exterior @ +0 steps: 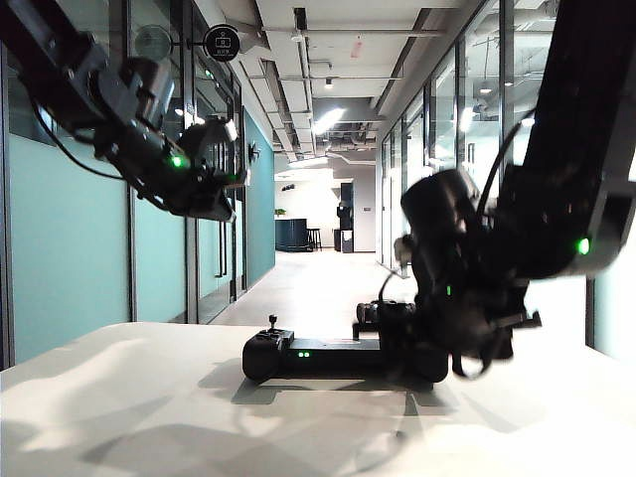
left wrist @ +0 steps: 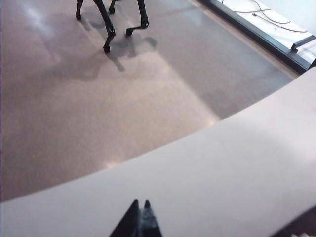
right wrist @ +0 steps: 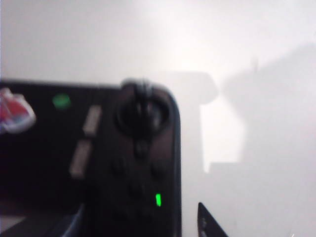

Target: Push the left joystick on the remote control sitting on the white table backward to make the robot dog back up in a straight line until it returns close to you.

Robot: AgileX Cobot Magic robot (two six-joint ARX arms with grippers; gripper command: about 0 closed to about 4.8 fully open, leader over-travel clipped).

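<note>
On the white bench [exterior: 119, 397], the remote control [exterior: 328, 356] lies flat, black, with green lights lit. The left joystick [exterior: 272, 322] stands upright and untouched. The left gripper [left wrist: 139, 213], its jaws nearly together, is raised above it; the right gripper [exterior: 467, 338] sits by the controller's far end, its jaw gap indiscernible. Beyond the bench edge, only the legs of the robot dog [left wrist: 109, 22] are seen on the floor, so the return appears near completion.

One remote control [exterior: 343, 356] is seen on one white table [exterior: 149, 417]. One left joystick [exterior: 272, 323] is counted on it, and two green lights [exterior: 303, 354] are shown on its front. One robot dog [left wrist: 111, 19] is glimpsed, with all four of its legs visible. Two grippers are counted: the left gripper [left wrist: 139, 217] and the right gripper [right wrist: 210, 224]
</note>
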